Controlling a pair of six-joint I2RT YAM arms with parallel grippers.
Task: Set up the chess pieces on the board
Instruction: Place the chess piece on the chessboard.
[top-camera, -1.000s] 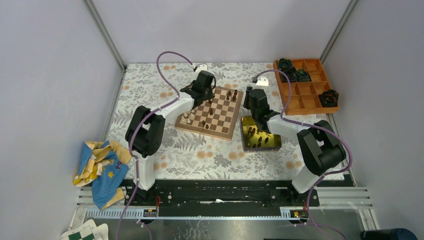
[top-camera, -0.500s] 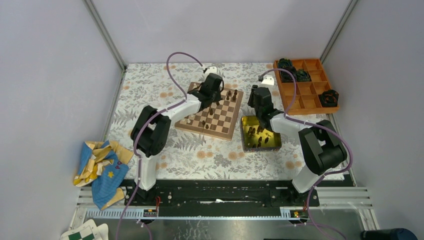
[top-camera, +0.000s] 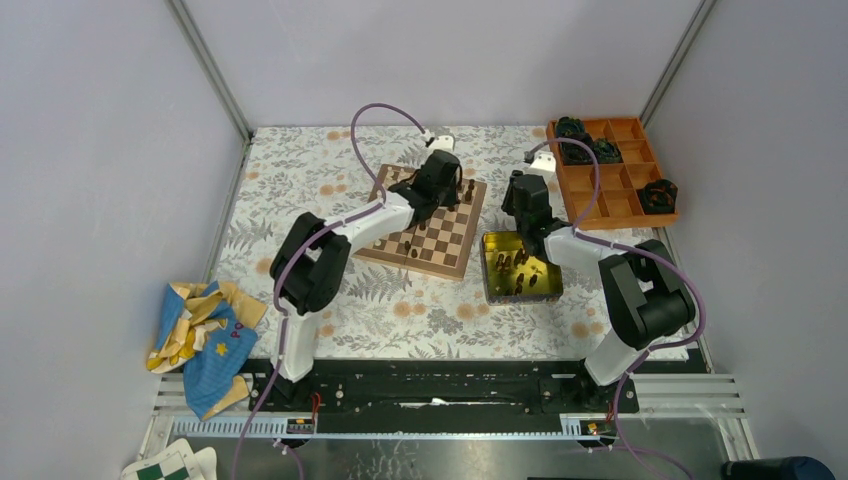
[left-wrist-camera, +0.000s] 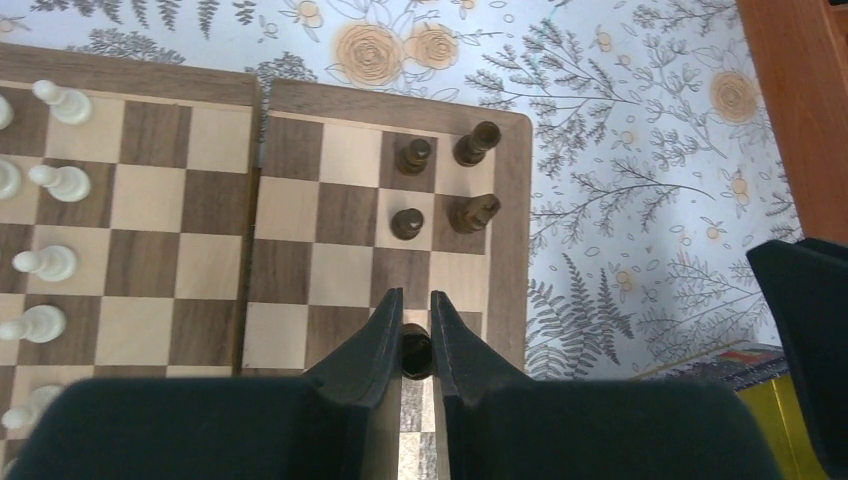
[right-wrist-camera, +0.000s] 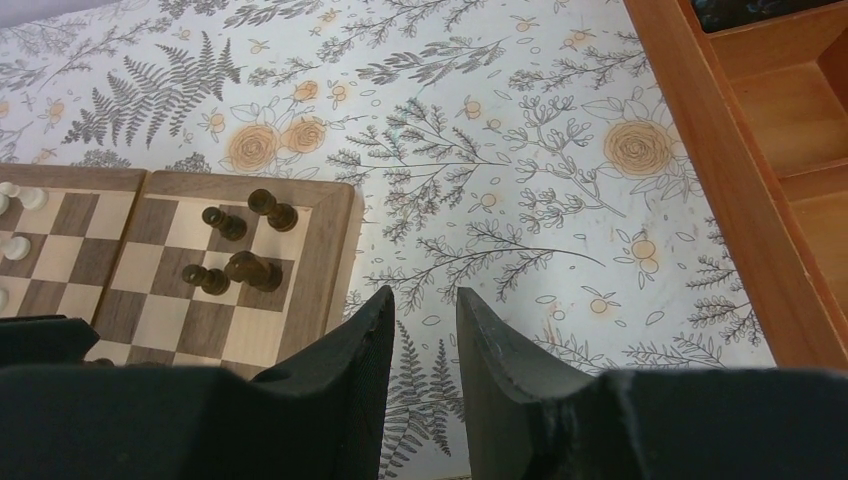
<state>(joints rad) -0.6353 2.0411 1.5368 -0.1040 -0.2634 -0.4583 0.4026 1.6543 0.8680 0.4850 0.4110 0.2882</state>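
Left gripper (left-wrist-camera: 415, 305) is closed on 1 dark chess piece (left-wrist-camera: 416, 352), which is pinched upright between the 2 black fingers (left-wrist-camera: 375, 340). Directly beneath the fingertips lies the board (left-wrist-camera: 350, 100), near its right-hand border.

Just ahead of the fingertips, 4 more dark pieces (left-wrist-camera: 406, 223) are seen standing in a 2-by-2 group in the far right corner of the board. The 2 on the outer squares are taller than the 2 on the inner squares. Well to the left of the gripper, a column of pale pieces (left-wrist-camera: 60, 182) is lined up along the opposite side of the board. The squares between the gripper and that column are unoccupied as far as can be seen. Beyond the board's far edge, a floral tablecloth (left-wrist-camera: 620, 150) is spread.

Right gripper (right-wrist-camera: 422, 300) is held with its jaws partly apart, and nothing is seen between them; only the tablecloth is visible under the gap. To its left the corner of the board with the same 4 dark pieces is seen, and to its right an orange compartment tray (right-wrist-camera: 790, 200) is placed. From above, a yellow tin (top-camera: 486, 270) holding further dark pieces (top-camera: 518, 262) is seen just behind this gripper, on the near side.
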